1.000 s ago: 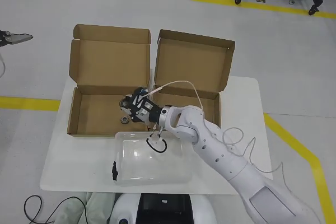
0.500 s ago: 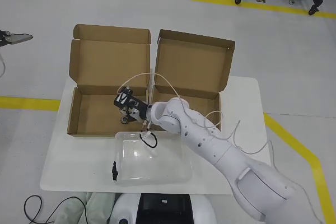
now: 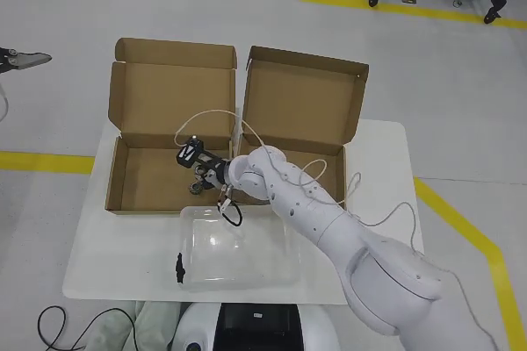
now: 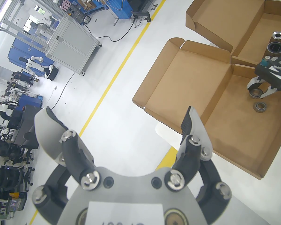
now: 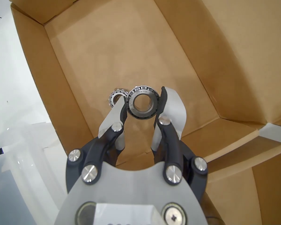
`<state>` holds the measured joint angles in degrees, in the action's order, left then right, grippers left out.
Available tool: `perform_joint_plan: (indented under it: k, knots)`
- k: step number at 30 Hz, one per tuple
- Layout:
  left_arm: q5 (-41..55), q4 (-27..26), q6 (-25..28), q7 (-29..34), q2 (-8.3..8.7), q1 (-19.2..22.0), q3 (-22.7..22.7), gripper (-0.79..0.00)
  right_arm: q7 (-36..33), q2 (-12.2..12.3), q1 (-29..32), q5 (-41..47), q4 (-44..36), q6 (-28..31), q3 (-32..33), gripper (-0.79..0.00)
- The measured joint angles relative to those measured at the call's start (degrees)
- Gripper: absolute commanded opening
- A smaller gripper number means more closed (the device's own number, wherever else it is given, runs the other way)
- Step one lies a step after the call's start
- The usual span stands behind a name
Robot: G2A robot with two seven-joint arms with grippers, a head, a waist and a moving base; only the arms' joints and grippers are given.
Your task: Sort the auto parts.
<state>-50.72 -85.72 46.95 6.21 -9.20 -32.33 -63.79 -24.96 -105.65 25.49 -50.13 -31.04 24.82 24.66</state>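
Read the top view as a clock face centred on the white table (image 3: 382, 158). Nearest, at 6 o'clock, sits a clear plastic bin (image 3: 246, 254). A small dark piece (image 3: 179, 268) lies against its 9 o'clock wall, too small to identify.

The right arm (image 3: 316, 215) extends from 4 o'clock across the bin's far edge and over the right-hand wall of the left cardboard box (image 3: 145, 180), which lies open at 10 o'clock. The arm also covers part of the floor of the right cardboard box (image 3: 299, 96) at 1 o'clock.

Inside the left box, in its 3 o'clock half, the right gripper (image 5: 143, 95) has its fingers clamped on a bearing (image 5: 142, 108), pressing the outer ring from both sides. Whether the bearing clears the box floor I cannot tell. A second bearing (image 5: 116, 95) lies flat on the cardboard just beside it, partly hidden behind one finger. Two metal sleeves (image 4: 278, 35) stand upright in the right box.

Farthest out, past the table at 10 o'clock, the left gripper (image 4: 119, 115) hangs over the bare floor. Its fingers are spread wide and grasp nothing.
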Motion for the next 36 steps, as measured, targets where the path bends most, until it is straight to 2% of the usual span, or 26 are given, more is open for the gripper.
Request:
perform_joint_plan:
  k: [2,5,7,8,18,22,29,36]
  knots:
    - [0.0,0.0,0.0,0.0,0.00,0.0,0.0,0.000,0.4,-1.0,-0.4,-0.1,1.8,0.0,-0.3,-0.785]
    - [0.0,0.0,0.0,0.0,0.00,0.0,0.0,0.000,0.9,-2.2,-1.0,-0.3,4.2,0.1,-0.6,-0.628]
    - [0.0,0.0,0.0,0.0,0.00,0.0,0.0,0.000,1.3,-2.9,-1.4,-0.4,5.4,0.1,-0.8,-0.548]
    - [0.0,0.0,0.0,0.0,0.00,0.0,0.0,0.000,1.5,-3.3,-1.6,-0.5,6.2,0.1,-0.8,-0.539]
    - [0.0,0.0,0.0,0.0,0.00,0.0,0.0,0.000,4.6,-5.6,-2.8,-1.4,10.7,0.4,-0.6,-0.508]
    - [0.0,0.0,0.0,0.0,0.00,0.0,0.0,0.000,8.6,-5.8,-3.0,-1.1,10.9,1.9,0.2,-0.511]
    - [0.0,0.0,0.0,0.0,0.00,0.0,0.0,0.000,18.3,-4.6,-2.4,-2.3,8.7,6.7,1.7,-0.514]
    - [0.0,0.0,0.0,0.0,0.00,0.0,0.0,0.000,23.0,-2.3,-0.1,-5.2,2.6,7.9,3.2,-0.520]
